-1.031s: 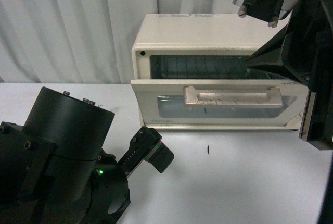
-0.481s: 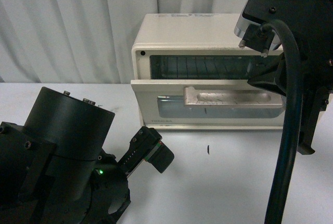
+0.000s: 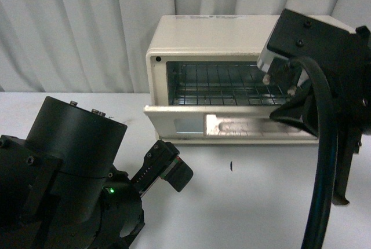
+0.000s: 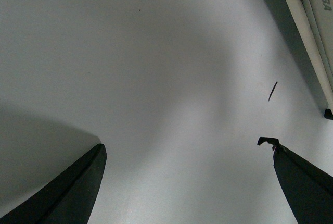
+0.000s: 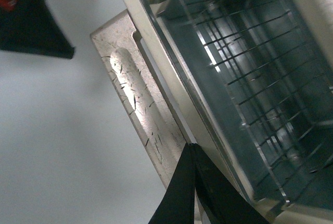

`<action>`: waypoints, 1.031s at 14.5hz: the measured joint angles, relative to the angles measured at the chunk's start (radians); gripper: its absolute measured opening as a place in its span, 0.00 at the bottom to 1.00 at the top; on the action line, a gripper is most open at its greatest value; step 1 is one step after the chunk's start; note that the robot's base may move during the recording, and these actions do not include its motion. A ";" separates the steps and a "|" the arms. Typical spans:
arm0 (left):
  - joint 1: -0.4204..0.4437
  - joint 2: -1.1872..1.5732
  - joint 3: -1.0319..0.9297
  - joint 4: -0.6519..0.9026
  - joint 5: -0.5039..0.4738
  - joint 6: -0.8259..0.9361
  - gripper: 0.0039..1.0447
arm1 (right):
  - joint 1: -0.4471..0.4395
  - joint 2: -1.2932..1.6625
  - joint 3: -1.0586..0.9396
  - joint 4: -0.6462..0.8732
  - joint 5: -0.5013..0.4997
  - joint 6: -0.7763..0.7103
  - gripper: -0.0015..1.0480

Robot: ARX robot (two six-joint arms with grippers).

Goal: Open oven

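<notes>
Front view, boxy cream oven (image 3: 203,32), wire rack (image 3: 220,84)

white table (image 3: 261,202), pleated curtain (image 3: 87,29) behind

The oven (image 3: 203,35) mouth gaped open above its lowered door (image 3: 179,123), which jutted forward over the tabletop (image 3: 249,202). A wire rack (image 3: 214,84) spanned the cavity, leaving a shallow slot above it. The right arm (image 3: 324,58) and its thick cable (image 3: 322,174) blocked the oven's right end. The fingers (image 5: 197,193) of the right gripper (image 5: 130,101) stood closed, at the door's edge beside the handle (image 5: 119,73). The left arm (image 3: 64,162) filled the near left corner. Between the arms lay bare tabletop, marked only by a small dark fleck (image 3: 231,166). A curtain (image 3: 75,29) closed off the back.
</notes>
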 joint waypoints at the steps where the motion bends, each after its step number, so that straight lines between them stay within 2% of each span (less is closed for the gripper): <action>1: 0.000 0.000 0.000 0.000 0.000 0.000 0.94 | 0.016 -0.004 -0.020 -0.030 -0.008 0.005 0.02; 4: 0.000 -0.002 0.000 0.000 0.001 0.004 0.94 | 0.049 -0.066 -0.040 -0.085 -0.028 0.023 0.02; 9: 0.000 -0.002 -0.001 -0.001 -0.003 0.004 0.94 | 0.017 -0.211 0.045 -0.090 -0.042 0.056 0.02; 10: 0.000 -0.002 -0.001 -0.001 -0.003 0.004 0.94 | -0.001 -0.220 0.060 -0.067 -0.022 0.060 0.09; 15: 0.000 -0.002 -0.001 -0.001 -0.002 0.005 0.94 | -0.011 -0.234 0.077 -0.056 -0.006 0.066 0.61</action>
